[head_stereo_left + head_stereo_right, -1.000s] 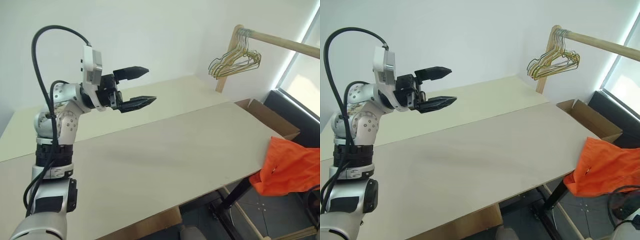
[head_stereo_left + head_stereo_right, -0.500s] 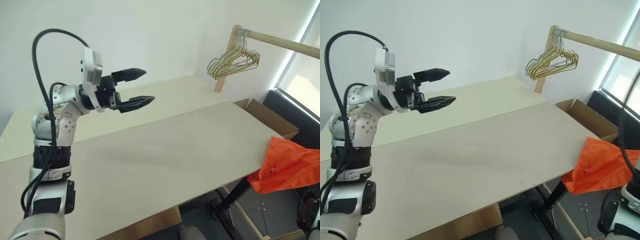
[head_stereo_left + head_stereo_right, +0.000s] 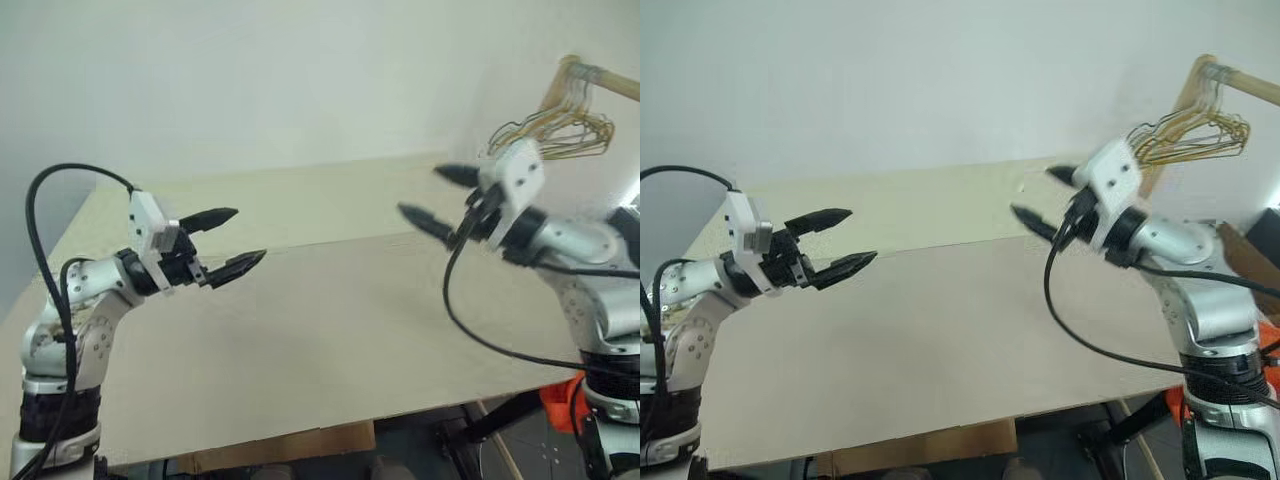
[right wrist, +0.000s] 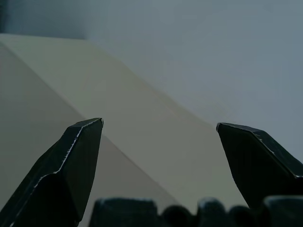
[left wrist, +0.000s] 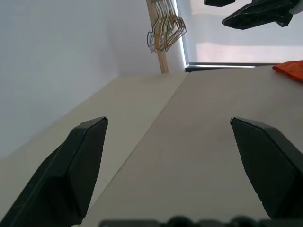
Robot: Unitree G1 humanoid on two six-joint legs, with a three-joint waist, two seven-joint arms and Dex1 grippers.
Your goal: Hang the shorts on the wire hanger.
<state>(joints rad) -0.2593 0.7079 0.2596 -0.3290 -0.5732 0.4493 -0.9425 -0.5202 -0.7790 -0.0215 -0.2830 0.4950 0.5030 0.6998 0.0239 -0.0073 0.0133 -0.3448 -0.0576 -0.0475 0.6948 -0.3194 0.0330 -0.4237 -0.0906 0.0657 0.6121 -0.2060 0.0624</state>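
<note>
While both arms hover above the table (image 3: 940,340), the left gripper (image 3: 832,241) holds its fingers apart and empty, pointing toward the right gripper (image 3: 1042,194), whose fingers are likewise spread and empty. Behind the right fingers hangs a bunch of wire hangers (image 3: 1190,135); below them, past the table's edge, lie the orange shorts (image 3: 556,398).

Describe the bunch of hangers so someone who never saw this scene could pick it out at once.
Start at the pale table and look past its far right corner to the slanted wooden rail. The bunch of gold wire hangers dangles from that rail, just behind the right claw. Nothing else here is thin looped wire.
</note>
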